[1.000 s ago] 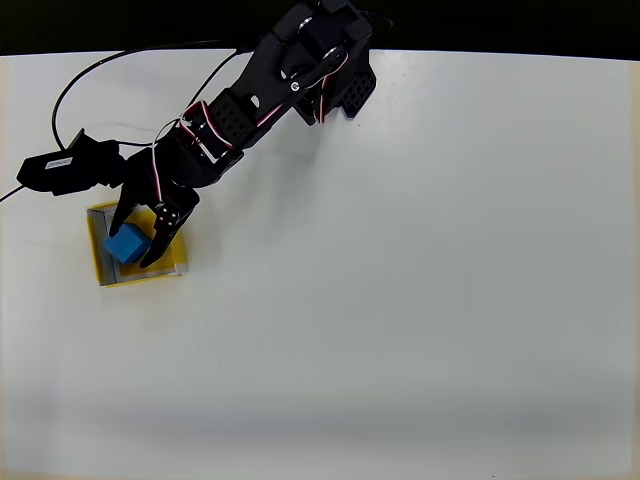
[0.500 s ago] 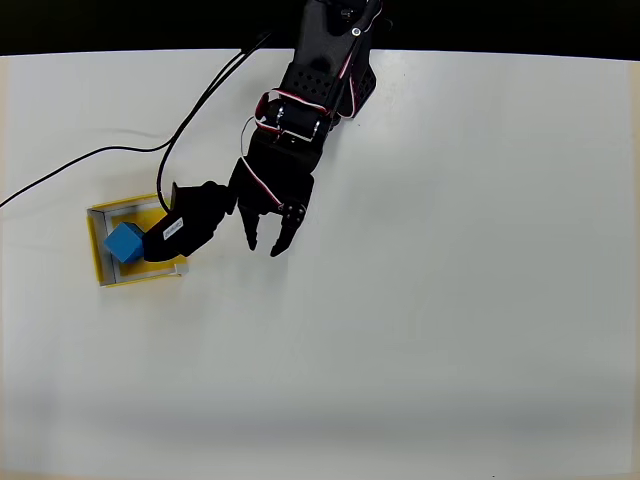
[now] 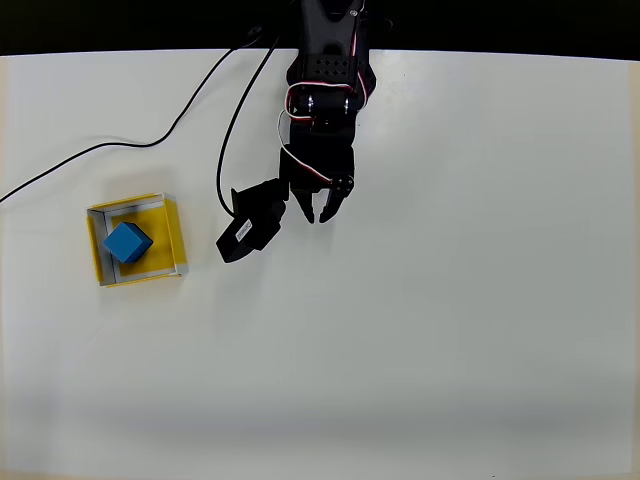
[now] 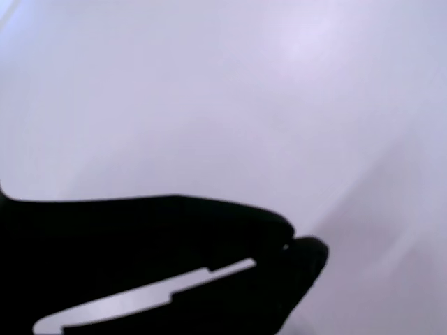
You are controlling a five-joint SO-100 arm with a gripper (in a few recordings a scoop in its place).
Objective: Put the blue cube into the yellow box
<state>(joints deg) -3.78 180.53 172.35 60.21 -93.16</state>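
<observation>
Blue cube [image 3: 128,242] sits inside the yellow box [image 3: 170,236], resting on the box's yellow floor, a little left of its centre in the overhead view and turned at a slight angle to the walls. Yellow box is a shallow, open-topped square tray with pale rims, lying flat on the white table [image 3: 450,300] near the table's left side, about midway between the far and near edges. Nothing is touching the cube or the box.

Black robot arm [image 3: 325,90] reaches in from the far edge of the table, near the middle, and points toward the near side. Its gripper [image 3: 317,214] hangs over bare table, well to the right of the box and clearly apart from it. In the overhead view the two dark fingertips stand close together with only a small gap between them, and they hold nothing. In the wrist view the gripper [image 4: 288,241] shows as a dark blurred shape with its tips meeting or almost meeting, over plain white table.

A small black camera module [image 3: 248,226] juts out to the left of the gripper, between it and the box. Two thin black cables [image 3: 120,145] trail across the far left part of the table.
</observation>
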